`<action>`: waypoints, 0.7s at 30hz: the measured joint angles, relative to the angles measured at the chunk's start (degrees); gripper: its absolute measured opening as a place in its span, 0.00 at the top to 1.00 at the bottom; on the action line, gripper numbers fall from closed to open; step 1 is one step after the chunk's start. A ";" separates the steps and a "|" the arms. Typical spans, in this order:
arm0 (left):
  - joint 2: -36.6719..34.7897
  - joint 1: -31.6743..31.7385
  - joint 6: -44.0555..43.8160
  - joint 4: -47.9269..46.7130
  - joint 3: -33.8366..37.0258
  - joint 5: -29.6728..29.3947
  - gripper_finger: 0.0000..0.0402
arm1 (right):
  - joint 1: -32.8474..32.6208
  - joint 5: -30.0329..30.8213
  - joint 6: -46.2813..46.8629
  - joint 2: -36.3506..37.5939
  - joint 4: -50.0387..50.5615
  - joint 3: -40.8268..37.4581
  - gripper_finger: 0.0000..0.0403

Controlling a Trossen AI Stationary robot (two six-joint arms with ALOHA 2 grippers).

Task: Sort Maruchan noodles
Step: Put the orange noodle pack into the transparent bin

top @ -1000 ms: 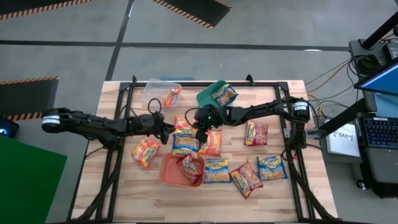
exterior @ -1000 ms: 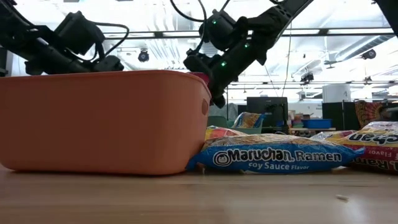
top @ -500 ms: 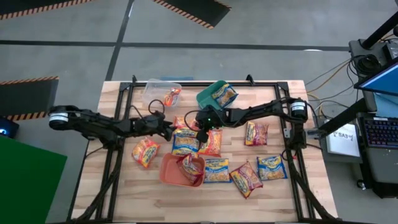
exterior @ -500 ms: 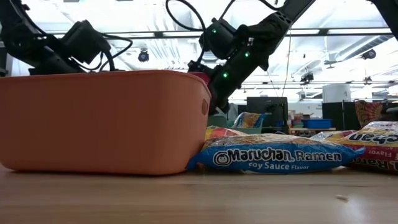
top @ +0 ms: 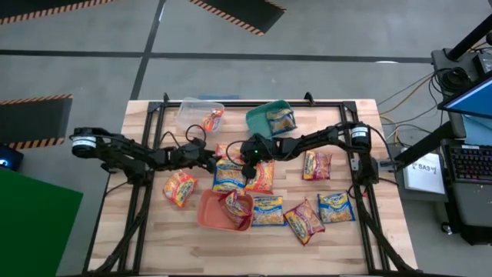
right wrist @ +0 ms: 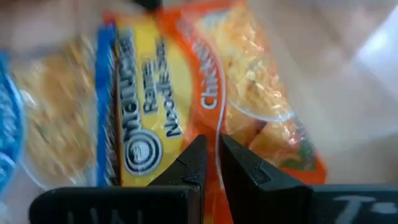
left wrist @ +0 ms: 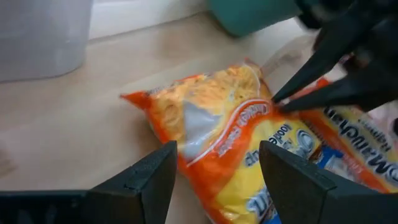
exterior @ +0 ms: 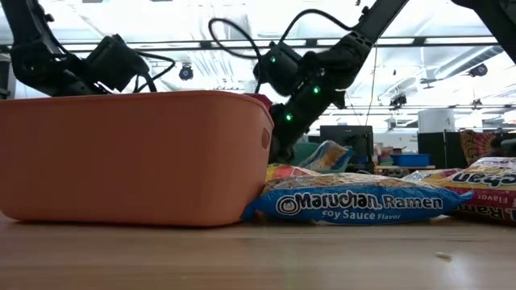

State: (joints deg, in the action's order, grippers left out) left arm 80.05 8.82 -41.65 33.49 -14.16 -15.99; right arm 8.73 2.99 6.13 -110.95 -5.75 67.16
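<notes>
The pale wooden table (top: 146, 223) carries the scattered flat plastic Maruchan noodle packets (top: 307, 219), with single packets in the orange plastic tub (top: 207, 215), the teal plastic tub (top: 257, 118) and the clear plastic tub (top: 188, 111). The left gripper (left wrist: 214, 171) hangs with its jaws spread apart, holding nothing, just short of the orange chicken-flavour packet (left wrist: 217, 134), which the right gripper holds near the teal tub. The right gripper (right wrist: 211, 155) has its fingers nearly together, pinching the same orange packet's edge. A second ago the left fingers were much closer together and the left gripper was higher above the table; the right gripper has also moved lower.
</notes>
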 joint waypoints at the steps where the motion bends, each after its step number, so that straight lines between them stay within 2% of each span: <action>1: 0.69 0.00 -0.08 0.66 -0.02 0.00 0.48 | 0.00 0.02 -0.03 -0.13 0.07 0.00 0.92; 12: 8.10 0.69 -5.11 6.21 -0.04 -0.11 0.48 | 0.02 0.26 -0.61 -2.35 0.01 0.09 0.92; 21: 10.47 0.97 -5.70 8.07 -0.15 -0.07 0.48 | 0.02 0.12 -0.61 -2.00 -0.34 -0.02 0.92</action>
State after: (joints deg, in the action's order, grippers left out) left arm 90.52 9.79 -47.35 41.56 -14.31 -16.05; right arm 8.75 3.11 5.52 -112.95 -6.09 67.13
